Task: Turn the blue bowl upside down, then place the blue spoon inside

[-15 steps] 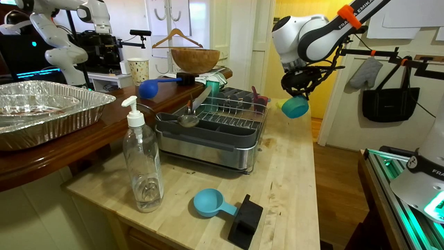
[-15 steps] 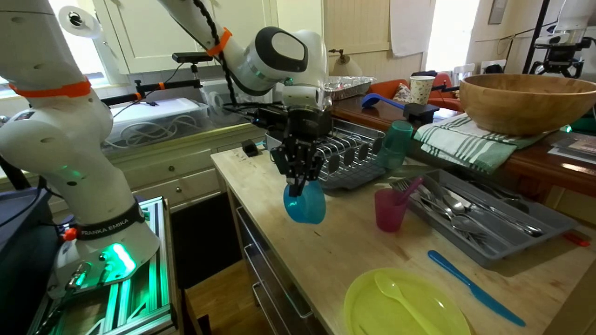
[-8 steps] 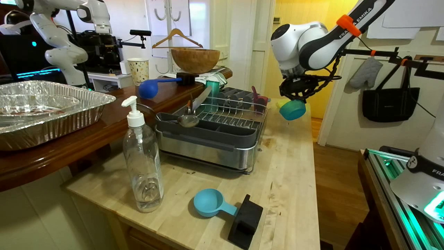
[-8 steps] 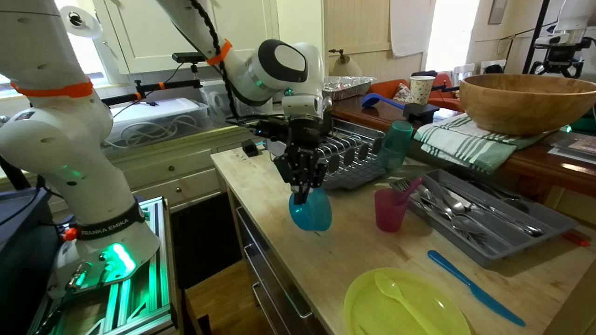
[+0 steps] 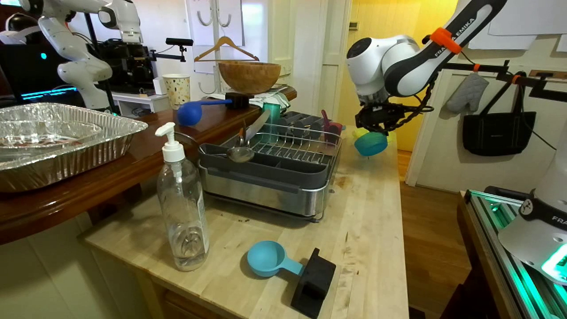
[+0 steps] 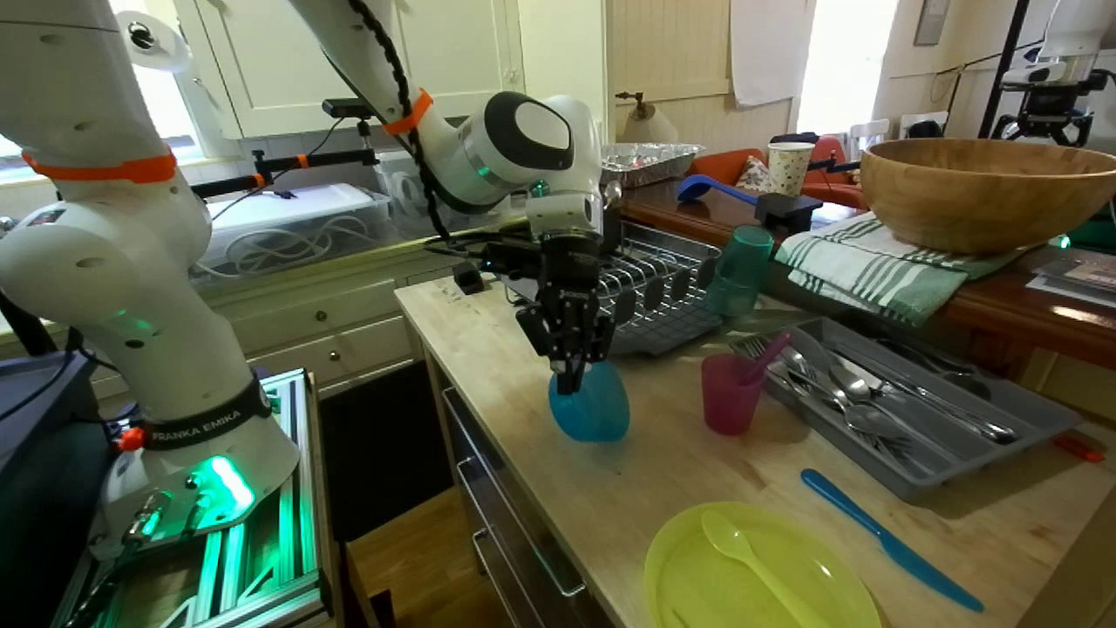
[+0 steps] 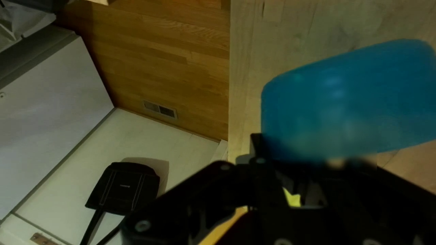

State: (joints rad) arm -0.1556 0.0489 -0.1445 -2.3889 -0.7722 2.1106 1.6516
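Note:
The light-blue bowl hangs tilted in my gripper, low over the wooden counter. In an exterior view, the bowl is below the gripper. I cannot tell whether it touches the counter. In the wrist view, the bowl fills the right side and hides part of the fingers. The fingers are shut on its edge. A dark-blue ladle-like spoon lies on the raised brown ledge, its handle at a black block; it also shows in an exterior view. A light-blue scoop lies at the counter's other end.
A dish rack stands beside the arm's path. A pink cup, grey cutlery tray, blue knife and yellow-green plate are near the bowl. A soap bottle stands by the scoop. A wooden bowl sits on the ledge.
My gripper has moved down with the blue bowl in it, closer to the counter. The bowl's tilt has changed slightly. The other objects have not moved.

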